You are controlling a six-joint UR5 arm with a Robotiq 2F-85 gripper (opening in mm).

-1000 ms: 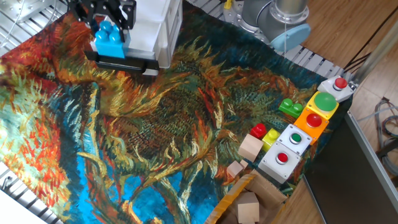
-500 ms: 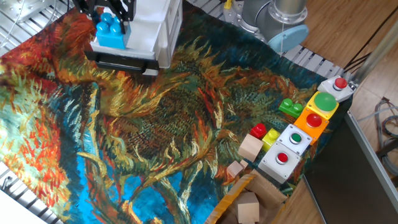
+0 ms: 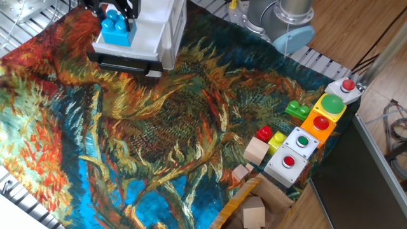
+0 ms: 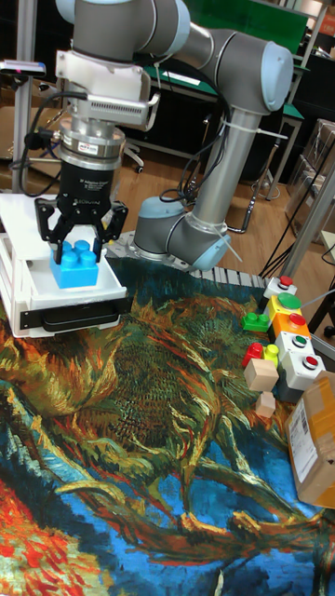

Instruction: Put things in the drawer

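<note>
A bright blue studded brick is held over the pulled-out white drawer of the small white cabinet at the table's far left. My gripper comes straight down on the brick, its black fingers pressed against both sides, shut on it. Whether the brick's base touches the drawer's floor I cannot tell. The drawer's dark front faces the table's middle.
A sunflower-print cloth covers the table. At the right edge stand button boxes, with a green brick, a red brick, a yellow brick and wooden blocks beside them. A cardboard box sits at the front right.
My gripper has carried the blue brick a short way from the drawer's front toward the cabinet. Nothing else has moved.
</note>
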